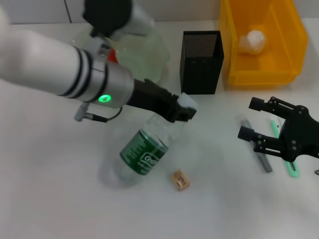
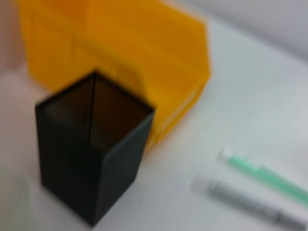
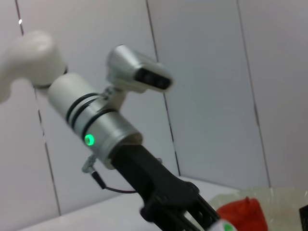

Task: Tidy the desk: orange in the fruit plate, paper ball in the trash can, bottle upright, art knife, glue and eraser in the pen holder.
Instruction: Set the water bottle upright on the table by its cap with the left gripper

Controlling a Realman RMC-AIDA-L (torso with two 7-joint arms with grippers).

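Observation:
The clear bottle [image 1: 144, 152] with the dark-green label leans steeply, base on the table and white cap up. My left gripper [image 1: 182, 107] is shut on its neck. The tan eraser [image 1: 180, 180] lies just right of the bottle's base. Behind stands the black mesh pen holder [image 1: 201, 62] [image 2: 91, 154]. A paper ball [image 1: 251, 41] lies inside the yellow trash can [image 1: 234, 55] [image 2: 120, 57]. The orange [image 1: 112, 55] [image 3: 243, 216] sits in the pale-green fruit plate [image 1: 149, 55], mostly hidden by my left arm. My right gripper [image 1: 251, 119] hangs open over the grey glue and green art knife.
The pen holder and the trash can stand side by side at the back right, a small gap between them. A grey cable plug [image 1: 82, 115] hangs under my left wrist. Bare white table lies in front of the bottle and eraser.

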